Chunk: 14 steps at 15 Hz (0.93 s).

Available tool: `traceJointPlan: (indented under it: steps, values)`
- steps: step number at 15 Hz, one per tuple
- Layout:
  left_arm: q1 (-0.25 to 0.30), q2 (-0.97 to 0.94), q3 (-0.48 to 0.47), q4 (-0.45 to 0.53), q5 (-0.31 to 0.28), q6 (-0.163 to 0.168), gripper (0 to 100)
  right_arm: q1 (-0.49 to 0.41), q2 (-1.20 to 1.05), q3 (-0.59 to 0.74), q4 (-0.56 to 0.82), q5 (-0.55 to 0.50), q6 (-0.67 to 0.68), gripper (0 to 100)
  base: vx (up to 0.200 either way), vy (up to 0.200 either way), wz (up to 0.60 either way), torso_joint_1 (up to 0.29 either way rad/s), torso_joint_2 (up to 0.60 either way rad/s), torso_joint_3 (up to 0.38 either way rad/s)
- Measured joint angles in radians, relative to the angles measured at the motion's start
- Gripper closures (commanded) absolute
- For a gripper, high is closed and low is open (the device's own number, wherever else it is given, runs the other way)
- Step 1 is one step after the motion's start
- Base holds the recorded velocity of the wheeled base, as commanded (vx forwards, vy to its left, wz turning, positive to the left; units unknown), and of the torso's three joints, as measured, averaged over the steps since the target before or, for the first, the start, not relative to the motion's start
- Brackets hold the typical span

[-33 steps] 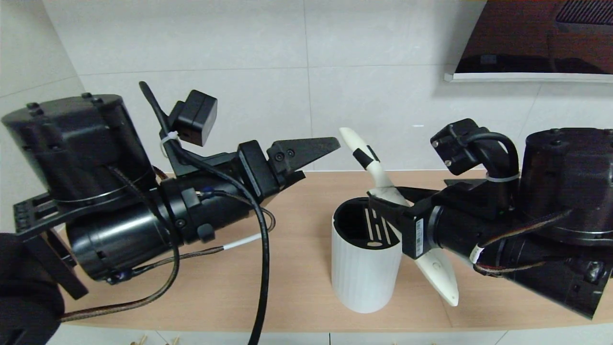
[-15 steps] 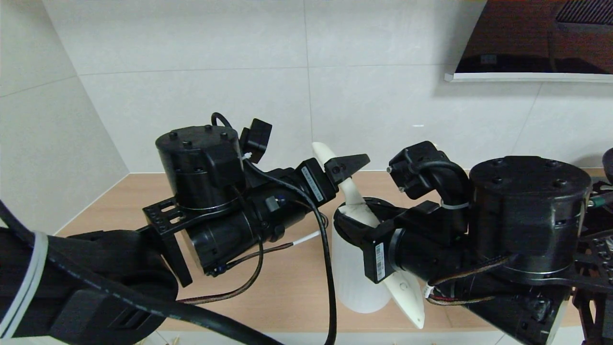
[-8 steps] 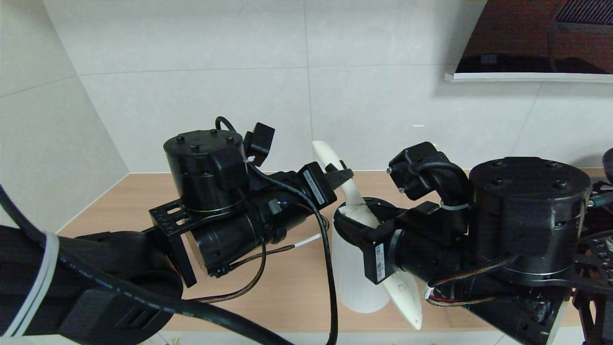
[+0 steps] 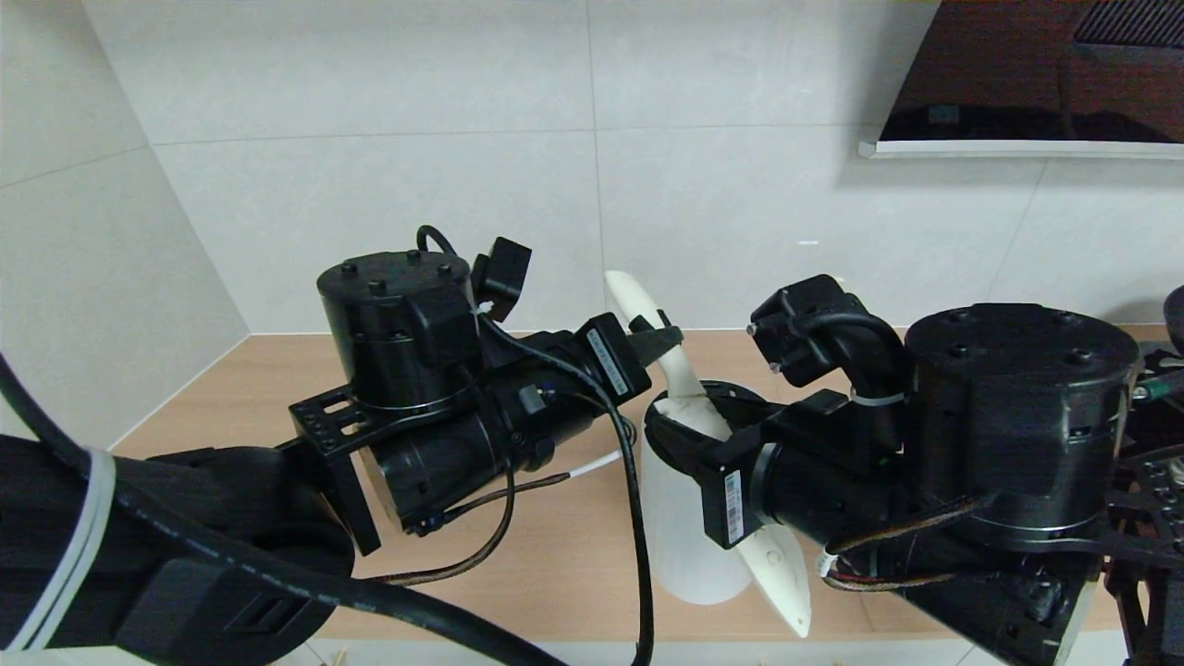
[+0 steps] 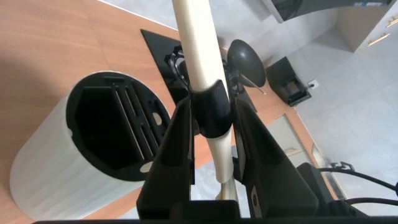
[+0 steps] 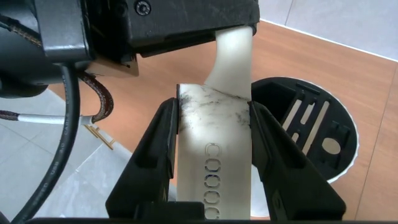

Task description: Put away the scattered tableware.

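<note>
The cream-white sheathed knife (image 4: 782,578) is slanting upward from its broad end, which is hanging nearest, in front of the white ribbed cylindrical utensil holder (image 4: 680,546). The right gripper (image 6: 214,149) is clamping its fingers on the sheath over the knife's blade. The holder, with its black slotted insert, is standing upright on the light wooden counter (image 4: 555,518), directly beneath the knife. Farther up, the left gripper (image 5: 211,124) is pinching the knife's handle at its black band. The handle's tip is pointing at the pale tiled wall (image 4: 462,185).
</note>
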<state>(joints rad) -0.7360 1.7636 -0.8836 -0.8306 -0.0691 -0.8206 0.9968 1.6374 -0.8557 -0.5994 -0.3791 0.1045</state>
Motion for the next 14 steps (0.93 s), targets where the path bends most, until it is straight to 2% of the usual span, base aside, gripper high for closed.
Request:
traceJointPlan:
  steps: [5,6,8,12,14]
  values:
    - [0.000,-0.006,-0.001,-0.029,0.005,0.007,100,-0.002,0.003,0.005,-0.044,0.000,0.000,0,0.000,0.000,0.00,0.000,0.00,0.000]
    - [0.000,-0.008,-0.001,-0.034,0.012,0.016,100,-0.004,-0.001,0.009,-0.052,0.001,-0.002,0,0.000,0.000,0.00,0.000,0.00,0.000]
    - [0.009,-0.015,-0.001,-0.049,0.026,0.053,100,-0.013,-0.023,0.015,-0.057,0.001,-0.005,0,0.000,0.000,0.00,0.000,0.00,0.000]
    - [0.051,-0.064,-0.038,-0.047,0.020,0.207,100,-0.091,-0.109,0.020,-0.055,0.005,-0.023,0,0.000,0.000,0.00,0.000,0.00,0.000]
    - [0.077,-0.078,-0.100,-0.049,0.014,0.344,100,-0.136,-0.149,0.020,-0.053,0.006,-0.035,0,0.000,0.000,0.00,0.000,0.00,0.000]
